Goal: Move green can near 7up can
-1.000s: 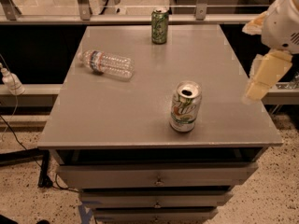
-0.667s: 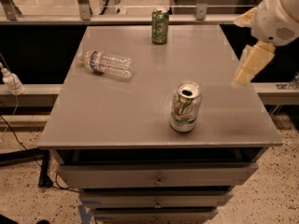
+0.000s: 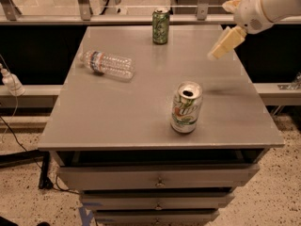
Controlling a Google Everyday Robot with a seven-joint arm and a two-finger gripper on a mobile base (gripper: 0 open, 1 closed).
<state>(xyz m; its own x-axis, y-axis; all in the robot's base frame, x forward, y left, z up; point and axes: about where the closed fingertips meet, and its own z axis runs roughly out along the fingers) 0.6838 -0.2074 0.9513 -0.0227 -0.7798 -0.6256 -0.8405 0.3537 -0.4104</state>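
Note:
The green can (image 3: 161, 27) stands upright at the far edge of the grey table (image 3: 117, 121), near the middle. The 7up can (image 3: 186, 108), silver-white with a green logo and an open top, stands upright near the front right. My gripper (image 3: 225, 43) hangs above the table's right side on a white arm coming in from the upper right. It is to the right of the green can and beyond the 7up can, touching neither. It holds nothing.
A clear plastic water bottle (image 3: 107, 64) lies on its side on the left part of the table. Drawers sit below the tabletop. A metal railing with glass runs behind the table. A cable and a small white bottle are at the left.
My arm and gripper have moved left and farther over the table, toward the far side. The cans and the bottle have not moved.

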